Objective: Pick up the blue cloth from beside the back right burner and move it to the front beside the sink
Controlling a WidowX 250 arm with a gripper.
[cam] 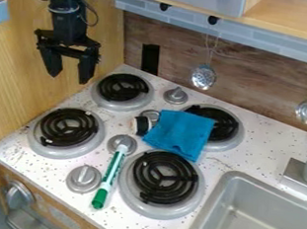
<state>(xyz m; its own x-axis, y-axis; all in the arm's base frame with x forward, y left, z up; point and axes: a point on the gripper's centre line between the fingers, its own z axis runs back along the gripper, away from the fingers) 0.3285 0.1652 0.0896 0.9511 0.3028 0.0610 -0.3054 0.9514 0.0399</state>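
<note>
In the camera view, my one hand (68,70) hangs at 10 o'clock, open, its two fingers spread apart with nothing between them. It's well above the desk (226,163), touching nothing. I count four coil burners: the one nearest my hand, the 10:30 burner (123,87), then the 3 o'clock burner (227,125), the 6 o'clock burner (166,178) and the 8:30 burner (69,127). One blue cloth (178,133) lies just off centre towards 5 o'clock, partly over the 3 o'clock burner. One small black-and-white object (141,126) sits against the cloth's 9 o'clock side. I've got one green-and-white marker (112,172) at 7 o'clock, between two burners, its white end over a knob (130,144). That's one of four knobs on top; a fifth, the front knob (19,195), is at 8 o'clock. Two metal ladles hang at 1 and 3 o'clock, and one sink (210,204) lies towards 4:30.
</note>
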